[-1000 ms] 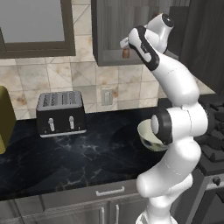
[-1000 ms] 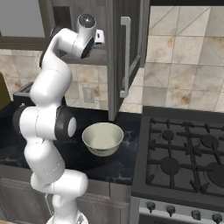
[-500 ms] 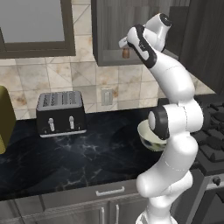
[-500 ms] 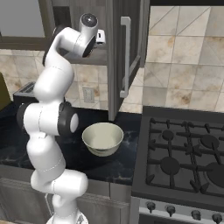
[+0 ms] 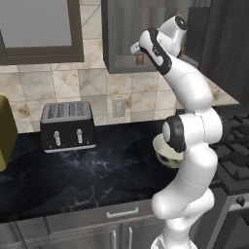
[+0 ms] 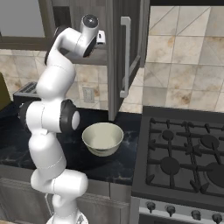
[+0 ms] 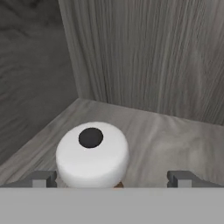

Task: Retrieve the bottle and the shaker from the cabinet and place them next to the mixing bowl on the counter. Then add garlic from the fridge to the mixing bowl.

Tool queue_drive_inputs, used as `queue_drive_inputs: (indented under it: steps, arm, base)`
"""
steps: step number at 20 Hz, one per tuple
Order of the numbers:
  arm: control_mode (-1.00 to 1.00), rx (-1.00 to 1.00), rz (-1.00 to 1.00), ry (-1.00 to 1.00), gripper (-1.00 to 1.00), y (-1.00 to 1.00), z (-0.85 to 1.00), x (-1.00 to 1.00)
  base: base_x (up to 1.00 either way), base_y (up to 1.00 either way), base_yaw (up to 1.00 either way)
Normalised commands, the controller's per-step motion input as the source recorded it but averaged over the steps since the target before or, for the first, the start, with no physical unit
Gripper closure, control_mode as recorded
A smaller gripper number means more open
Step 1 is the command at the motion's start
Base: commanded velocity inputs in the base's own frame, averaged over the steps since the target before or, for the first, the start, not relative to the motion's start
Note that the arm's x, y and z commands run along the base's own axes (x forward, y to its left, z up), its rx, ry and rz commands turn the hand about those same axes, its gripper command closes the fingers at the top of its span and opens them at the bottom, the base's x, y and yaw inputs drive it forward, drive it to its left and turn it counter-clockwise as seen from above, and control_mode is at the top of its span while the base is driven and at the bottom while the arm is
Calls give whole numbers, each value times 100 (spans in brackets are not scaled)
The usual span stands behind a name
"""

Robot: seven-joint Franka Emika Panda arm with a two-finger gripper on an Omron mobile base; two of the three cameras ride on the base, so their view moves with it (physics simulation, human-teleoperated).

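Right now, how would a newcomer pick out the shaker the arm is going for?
Find the dark grey wall cabinet above the black counter. On its bottom shelf board, near the corner, stands the shaker: small, with a round white top bearing one black hole, between the open fingers.

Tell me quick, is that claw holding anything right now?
Gripper: open, holding nothing; its fingers straddle the shaker on the cabinet shelf.
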Motion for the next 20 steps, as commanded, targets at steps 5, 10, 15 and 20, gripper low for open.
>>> queue_drive_inputs:
  steps: [5,10,15,20]
  arm:
    - [-100,0,3,0,-100,5,-3,12]
    - [-100,0,2,0,-100,3,-4,8]
    - [-100,0,0,0,100,5,-1,1]
    - [-100,0,0,0,100,0,0,-4]
  base:
    - [0,0,0]
    - [0,0,0]
    - [0,0,0]
    - [0,0,0]
